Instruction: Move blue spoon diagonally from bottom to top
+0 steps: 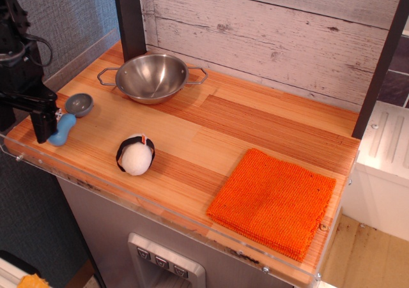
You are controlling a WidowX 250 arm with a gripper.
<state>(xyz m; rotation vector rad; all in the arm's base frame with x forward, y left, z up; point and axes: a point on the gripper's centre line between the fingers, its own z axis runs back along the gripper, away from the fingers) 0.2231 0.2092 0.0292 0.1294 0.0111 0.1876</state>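
Note:
The blue spoon (66, 126) lies near the front left corner of the wooden counter (211, 128). Its light-blue handle points to the front left and its round grey bowl (79, 104) to the back right. My black gripper (46, 132) is low at the counter's left edge, right against the handle's left end, and hides the tip of it. Only one dark finger (43, 123) shows clearly, but the jaws are wide open; I cannot tell whether they touch the handle.
A two-handled steel bowl (152, 77) stands behind the spoon at the back. A white ball with a black band (135, 154) lies to the spoon's right. An orange cloth (275, 200) lies at the front right. A dark post (130, 16) rises at the back left.

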